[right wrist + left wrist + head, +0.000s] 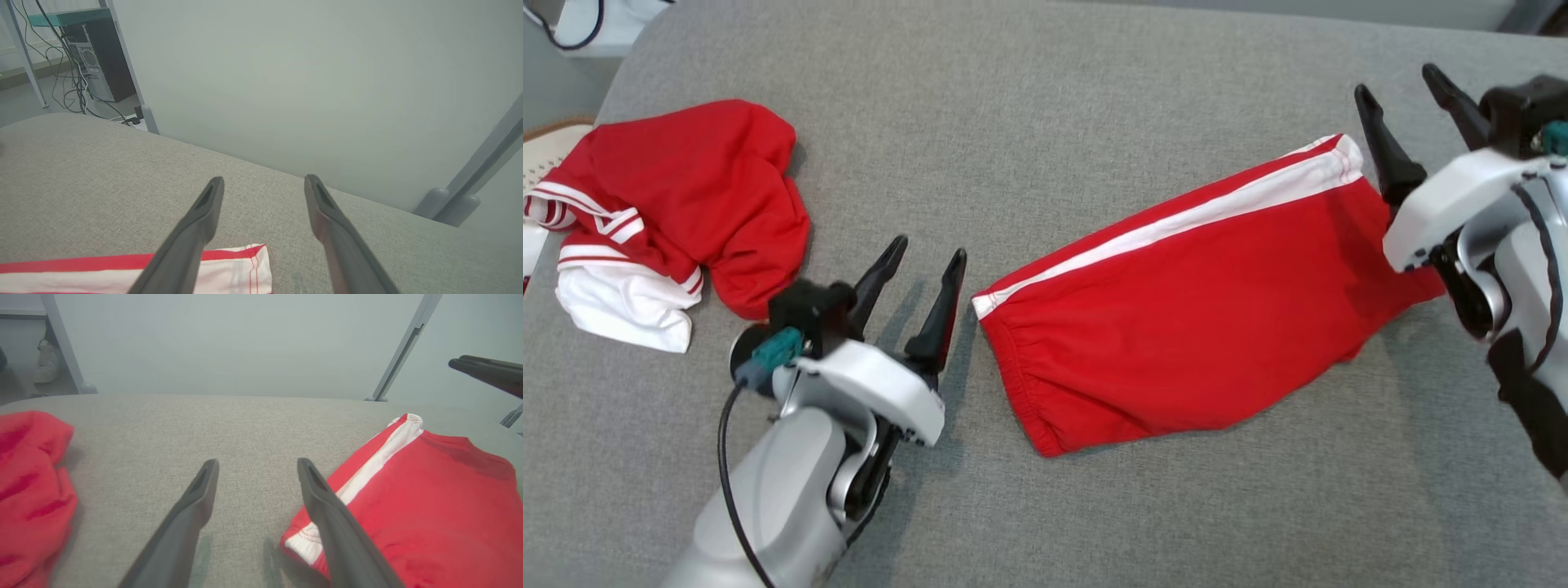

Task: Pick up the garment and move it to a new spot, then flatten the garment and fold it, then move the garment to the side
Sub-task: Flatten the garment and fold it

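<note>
Folded flat, a pair of red fabric shorts with a white side stripe (1201, 327) lies right of centre on the grey woven-fabric surface (1045, 122), elastic waistband to the left and hem toward the far right. The left gripper (929, 248) hovers just beside the waistband end, its two long dark fingers spread wide with nothing between them. Seen from the left wrist, one finger (339, 526) crosses in front of the shorts' white-striped corner. The right gripper (1396, 79) stands at the hem end, jaws equally wide and empty, fingers pointing to the far side. The striped hem corner lies just below them in the right wrist view. A crumpled red and white jersey garment (686, 196) sits well apart at the left edge of the surface
</note>
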